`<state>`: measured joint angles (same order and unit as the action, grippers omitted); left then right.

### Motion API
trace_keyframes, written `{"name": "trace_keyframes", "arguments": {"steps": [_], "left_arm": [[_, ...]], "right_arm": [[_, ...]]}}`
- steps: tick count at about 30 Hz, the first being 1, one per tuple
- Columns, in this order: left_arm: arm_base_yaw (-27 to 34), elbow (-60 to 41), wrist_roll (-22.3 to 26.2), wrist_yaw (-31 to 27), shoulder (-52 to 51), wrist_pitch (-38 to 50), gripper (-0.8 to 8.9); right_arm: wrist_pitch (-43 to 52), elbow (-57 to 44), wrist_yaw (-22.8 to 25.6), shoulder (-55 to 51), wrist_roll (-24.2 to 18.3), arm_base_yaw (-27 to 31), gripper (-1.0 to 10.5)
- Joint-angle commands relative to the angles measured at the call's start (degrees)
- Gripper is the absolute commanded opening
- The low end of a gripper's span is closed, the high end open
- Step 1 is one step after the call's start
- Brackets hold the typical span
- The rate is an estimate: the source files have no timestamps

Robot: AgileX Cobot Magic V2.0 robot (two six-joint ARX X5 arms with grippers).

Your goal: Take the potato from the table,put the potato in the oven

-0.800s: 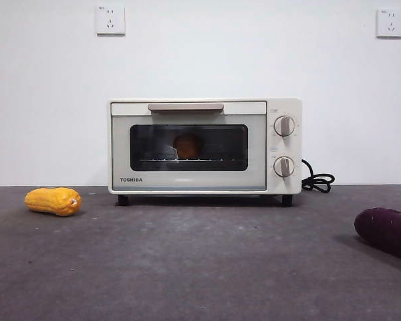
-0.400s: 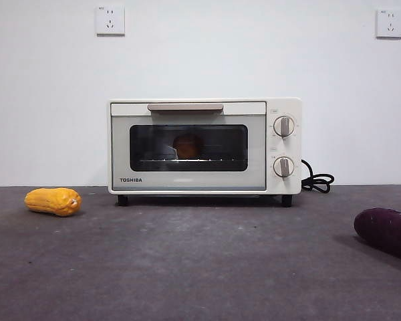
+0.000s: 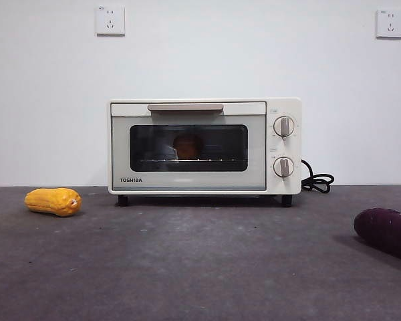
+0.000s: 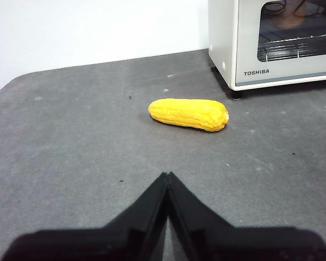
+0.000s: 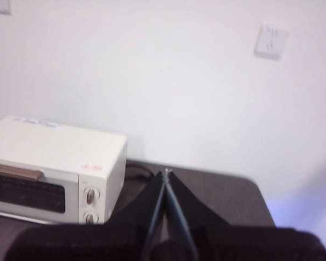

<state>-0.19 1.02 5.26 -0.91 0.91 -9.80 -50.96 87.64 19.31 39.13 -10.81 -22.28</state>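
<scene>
The cream-white oven (image 3: 204,146) stands at the back of the table (image 3: 187,261) with its door closed. Behind the dark glass, the orange-brown potato (image 3: 187,146) rests on the rack; the left wrist view also shows the potato (image 4: 291,22) through the window. My left gripper (image 4: 167,176) hovers shut and empty over the table, short of the yellow ridged vegetable (image 4: 189,113). Raised high to the right of the oven (image 5: 54,168), my right gripper (image 5: 166,173) is shut and empty. Neither gripper appears in the front view.
The yellow ridged vegetable (image 3: 53,201) lies left of the oven. A dark purple long vegetable (image 3: 386,232) lies at the right edge. A black cord (image 3: 317,180) coils behind the oven's right side. Two wall sockets (image 3: 110,20) sit high on the white wall.
</scene>
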Motion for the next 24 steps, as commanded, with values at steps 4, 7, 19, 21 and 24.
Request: {"name": "trace_keyframes", "arguments": {"steps": [4,7,19,21,24], "left_arm": [[-0.1,-0.6,-0.6,-0.2,0.0,0.4,-0.04],[-0.1,-0.6,-0.6,-0.2,0.0,0.4,-0.04],[-0.1,-0.6,-0.6,-0.2,0.0,0.4,-0.04],[-0.1,-0.6,-0.6,-0.2,0.0,0.4,-0.04],[-0.1,-0.6,-0.6,-0.2,0.0,0.4,-0.04]], "right_arm": [[12.1,-18.6,-12.4,-5.4,-7.4,5.5,0.0],[21.1,-28.9,-17.7,-7.8,-7.4,9.3,0.0],[51.9,-66.9,-24.3,-18.3,-7.3,17.4,0.0],[53.4,-71.1,-24.9,-20.9,-7.4,18.0,0.0],[54.4,-75.9,-24.9,-24.7,-7.2,18.3,0.0]]}}
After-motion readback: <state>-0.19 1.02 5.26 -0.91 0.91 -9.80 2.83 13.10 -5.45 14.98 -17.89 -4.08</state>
